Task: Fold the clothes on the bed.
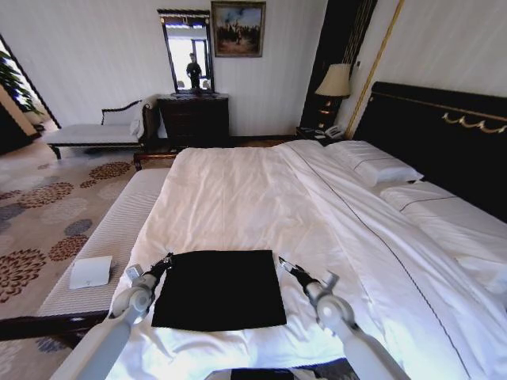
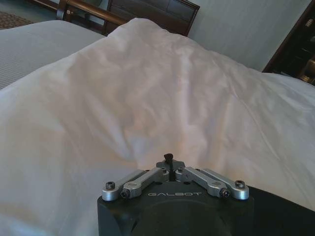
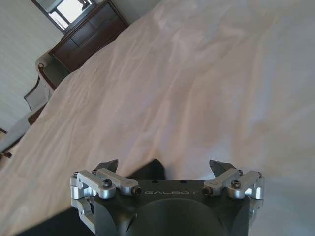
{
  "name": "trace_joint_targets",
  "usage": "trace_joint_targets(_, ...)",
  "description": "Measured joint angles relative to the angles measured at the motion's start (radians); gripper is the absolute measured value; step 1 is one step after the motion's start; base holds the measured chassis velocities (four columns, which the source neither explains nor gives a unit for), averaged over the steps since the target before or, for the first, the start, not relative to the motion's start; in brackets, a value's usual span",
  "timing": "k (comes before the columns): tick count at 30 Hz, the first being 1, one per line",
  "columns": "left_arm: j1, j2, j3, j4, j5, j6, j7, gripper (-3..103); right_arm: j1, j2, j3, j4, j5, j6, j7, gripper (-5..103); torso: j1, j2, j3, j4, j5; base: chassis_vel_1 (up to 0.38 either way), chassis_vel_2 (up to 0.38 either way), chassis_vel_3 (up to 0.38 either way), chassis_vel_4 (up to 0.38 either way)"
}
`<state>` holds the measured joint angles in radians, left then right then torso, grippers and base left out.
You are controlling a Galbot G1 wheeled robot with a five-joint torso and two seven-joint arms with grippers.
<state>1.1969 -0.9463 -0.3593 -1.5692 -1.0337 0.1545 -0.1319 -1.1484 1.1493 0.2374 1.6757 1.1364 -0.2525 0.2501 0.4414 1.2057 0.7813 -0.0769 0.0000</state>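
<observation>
A small white box [image 1: 90,271] rests on the pale striped bench [image 1: 111,237] along the left side of the bed [image 1: 238,198]. The left gripper [image 1: 167,260], fingers closed together, sits at the far left corner of the black T-shirt [image 1: 219,289], which lies folded into a flat rectangle on the white duvet near the foot of the bed. The right gripper [image 1: 284,264], fingers spread open, hovers at the shirt's far right corner. Both wrist housings read "GALBOT". White pillows [image 1: 372,165] lie against the dark headboard [image 1: 444,134].
</observation>
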Motion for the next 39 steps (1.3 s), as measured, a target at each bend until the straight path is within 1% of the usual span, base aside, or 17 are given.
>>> trace_joint_targets(4,-0.019,-0.002,0.017,-0.003,0.0,0.004,-0.017,0,0.072,0.035,-0.004,-0.063,0.06,-0.038,-0.016,100,0.0,0.0,0.0,0.0001,-0.0001,0.0,0.0,0.0,0.0)
trace_joint_targets(12,-0.038,-0.001,0.031,-0.006,-0.003,0.008,-0.031,0,0.09,0.052,-0.007,-0.115,0.064,-0.045,-0.054,100,0.0,0.0,0.0,-0.0002,-0.0001,0.0,0.0,0.0,0.0)
trace_joint_targets(13,-0.039,-0.001,0.031,-0.006,-0.003,0.008,-0.032,0,0.087,0.055,-0.007,-0.119,0.064,-0.046,-0.06,103,0.0,0.0,0.0,-0.0002,-0.0001,0.0,0.0,0.0,0.0)
trace_joint_targets(16,-0.04,0.0,0.032,-0.004,-0.005,0.008,-0.032,0,0.081,0.065,-0.011,-0.131,0.047,-0.049,-0.081,90,0.0,0.0,0.0,-0.0003,-0.0001,0.0,0.0,0.0,0.0)
trace_joint_targets(19,-0.04,0.0,0.034,-0.002,-0.006,0.008,-0.032,0,0.085,0.073,-0.014,-0.144,0.038,-0.052,-0.087,84,0.0,0.0,0.0,-0.0003,0.0,0.0,0.0,0.0,0.0)
trace_joint_targets(21,-0.043,0.005,0.041,0.002,-0.008,0.008,-0.032,0,0.099,0.084,-0.016,-0.164,0.033,-0.056,-0.089,73,0.0,0.0,0.0,-0.0002,-0.0002,0.0,0.0,0.0,0.0)
trace_joint_targets(22,-0.043,0.005,0.041,0.002,-0.008,0.008,-0.032,0,0.099,0.084,-0.016,-0.164,0.033,-0.056,-0.089,73,0.0,0.0,0.0,-0.0002,-0.0002,0.0,0.0,0.0,0.0)
trace_joint_targets(24,-0.047,0.011,0.045,0.005,-0.011,0.008,-0.031,0,0.106,0.088,-0.017,-0.173,0.031,-0.057,-0.089,68,0.0,0.0,0.0,-0.0001,-0.0001,0.0,0.0,0.0,0.0)
trace_joint_targets(25,-0.051,0.016,0.048,0.005,-0.015,0.008,-0.03,0,0.11,0.09,-0.017,-0.176,0.029,-0.057,-0.089,63,0.0,0.0,0.0,-0.0002,-0.0002,0.0,0.0,0.0,0.0)
trace_joint_targets(26,-0.051,0.016,0.048,0.005,-0.015,0.008,-0.03,0,0.11,0.09,-0.017,-0.176,0.029,-0.057,-0.089,63,0.0,0.0,0.0,-0.0002,-0.0002,0.0,0.0,0.0,0.0)
trace_joint_targets(30,-0.058,0.025,0.048,0.005,-0.023,0.008,-0.03,0,0.104,0.089,-0.015,-0.148,0.029,-0.055,-0.086,41,0.0,0.0,0.0,-0.0003,-0.0002,0.0,0.0,0.0,0.0)
trace_joint_targets(31,-0.058,0.025,0.048,0.005,-0.023,0.008,-0.03,0,0.104,0.089,-0.015,-0.148,0.029,-0.055,-0.086,41,0.0,0.0,0.0,-0.0003,-0.0002,0.0,0.0,0.0,0.0)
trace_joint_targets(32,-0.058,0.026,0.048,0.005,-0.023,0.008,-0.03,0,0.102,0.089,-0.016,-0.142,0.029,-0.055,-0.085,35,0.0,0.0,0.0,-0.0002,-0.0002,0.0,0.0,0.0,0.0)
trace_joint_targets(35,-0.059,0.026,0.048,0.006,-0.023,0.008,-0.031,0,0.097,0.091,-0.02,-0.134,0.021,-0.054,-0.083,30,0.0,0.0,0.0,-0.0002,-0.0002,0.0,0.0,0.0,0.0)
trace_joint_targets(36,-0.059,0.026,0.048,0.006,-0.024,0.008,-0.031,0,0.094,0.092,-0.023,-0.132,0.014,-0.054,-0.082,19,0.0,0.0,0.0,-0.0002,-0.0001,0.0,0.0,0.0,0.0)
trace_joint_targets(37,-0.059,0.026,0.048,0.006,-0.024,0.008,-0.031,0,0.093,0.092,-0.024,-0.132,0.01,-0.053,-0.081,19,0.0,0.0,0.0,-0.0002,-0.0001,0.0,0.0,0.0,0.0)
trace_joint_targets(39,-0.059,0.024,0.048,0.006,-0.024,0.008,-0.031,0,0.093,0.092,-0.027,-0.133,0.001,-0.053,-0.08,8,0.0,0.0,0.0,-0.0002,-0.0001,0.0,0.0,0.0,0.0)
